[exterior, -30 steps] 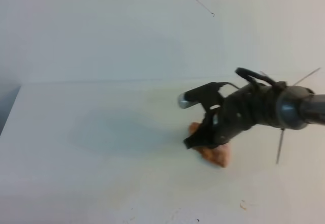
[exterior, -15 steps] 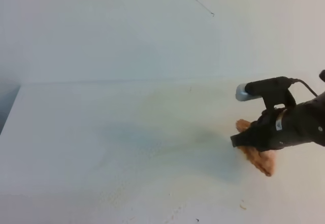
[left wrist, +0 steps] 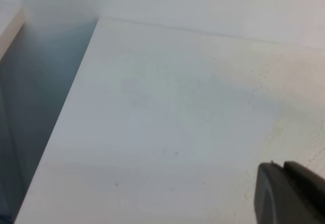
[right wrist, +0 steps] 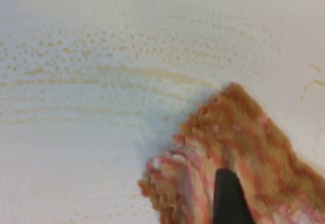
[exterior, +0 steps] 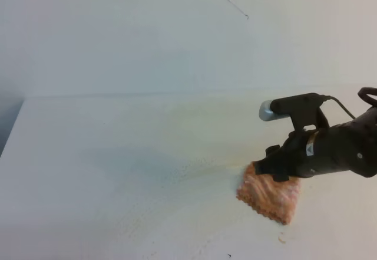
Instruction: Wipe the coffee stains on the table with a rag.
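Observation:
The rag (exterior: pixel 268 195), pinkish-brown with zigzag edges, lies spread on the white table (exterior: pixel 88 154) at the right. My right gripper (exterior: pixel 275 170) rests low on the rag's far edge. In the right wrist view one dark fingertip (right wrist: pixel 228 198) presses on the rumpled rag (right wrist: pixel 244 142); the other finger is out of frame, so the jaws' state is unclear. Faint tan speckled coffee stains (right wrist: pixel 101 71) run in streaks left of the rag, and show as light speckles (exterior: pixel 194 167) in the high view. My left gripper (left wrist: pixel 282 167) shows only two dark fingertips side by side with no gap, over bare table.
The table's left edge (left wrist: pixel 66 122) drops to a dark gap beside the wall. A white wall (exterior: pixel 147 36) rises behind the table. A small brown fleck (exterior: pixel 283 237) lies near the front edge, below the rag.
The right arm swept right with the bunched rag, then came back a little to the left. The rag now lies spread flatter on the table.

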Controlling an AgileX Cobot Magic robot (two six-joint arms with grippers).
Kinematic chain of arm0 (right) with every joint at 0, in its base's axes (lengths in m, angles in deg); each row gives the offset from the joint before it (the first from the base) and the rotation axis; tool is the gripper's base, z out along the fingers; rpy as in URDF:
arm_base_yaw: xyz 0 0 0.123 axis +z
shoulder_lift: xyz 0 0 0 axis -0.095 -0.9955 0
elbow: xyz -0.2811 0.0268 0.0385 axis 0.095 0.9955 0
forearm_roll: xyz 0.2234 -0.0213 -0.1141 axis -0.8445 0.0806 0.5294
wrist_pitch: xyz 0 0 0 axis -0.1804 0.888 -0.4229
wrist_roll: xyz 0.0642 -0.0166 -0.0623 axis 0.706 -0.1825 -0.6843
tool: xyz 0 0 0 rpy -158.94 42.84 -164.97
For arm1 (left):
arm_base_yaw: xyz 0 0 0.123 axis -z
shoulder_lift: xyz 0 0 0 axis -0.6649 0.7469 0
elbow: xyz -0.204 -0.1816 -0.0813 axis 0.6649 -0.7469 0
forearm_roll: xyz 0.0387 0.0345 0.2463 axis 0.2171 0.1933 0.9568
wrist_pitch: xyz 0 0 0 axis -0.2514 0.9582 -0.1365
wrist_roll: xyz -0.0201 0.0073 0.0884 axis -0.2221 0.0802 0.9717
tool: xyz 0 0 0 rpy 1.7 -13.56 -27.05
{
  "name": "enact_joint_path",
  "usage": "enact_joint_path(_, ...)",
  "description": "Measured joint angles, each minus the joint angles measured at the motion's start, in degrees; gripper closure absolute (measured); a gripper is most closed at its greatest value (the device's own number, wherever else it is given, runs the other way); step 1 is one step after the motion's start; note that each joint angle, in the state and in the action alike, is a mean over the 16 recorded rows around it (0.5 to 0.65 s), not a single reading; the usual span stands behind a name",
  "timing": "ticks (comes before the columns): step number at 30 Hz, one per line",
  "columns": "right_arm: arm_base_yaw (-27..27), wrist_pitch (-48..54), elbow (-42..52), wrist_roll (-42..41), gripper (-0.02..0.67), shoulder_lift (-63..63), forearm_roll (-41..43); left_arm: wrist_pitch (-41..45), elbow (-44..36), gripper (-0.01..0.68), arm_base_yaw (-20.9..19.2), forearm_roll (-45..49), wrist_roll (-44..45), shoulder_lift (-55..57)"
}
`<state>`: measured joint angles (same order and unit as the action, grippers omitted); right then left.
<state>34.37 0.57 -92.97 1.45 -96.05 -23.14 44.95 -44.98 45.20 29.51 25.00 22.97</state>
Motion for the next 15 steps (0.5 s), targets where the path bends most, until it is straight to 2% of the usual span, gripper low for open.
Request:
enact_joint_path(6, -0.03, 3.80, 0.43, -0.11, 0.473, 10.12, 4.62, 0.00, -0.16, 0.674, 0.00, 0.00, -0.02, -0.20)
enact_joint_path(12, -0.03, 7.86, 4.30, 0.13, 0.600, 25.55, 8.62, 0.00, -0.31, 0.674, 0.00, 0.01, -0.02, -0.20)
enact_joint_path(15, -0.03, 9.56, 8.60, 0.70, 0.643, 34.50, 9.86, 0.00, -0.31, 0.674, 0.00, 0.01, -0.02, -0.20)
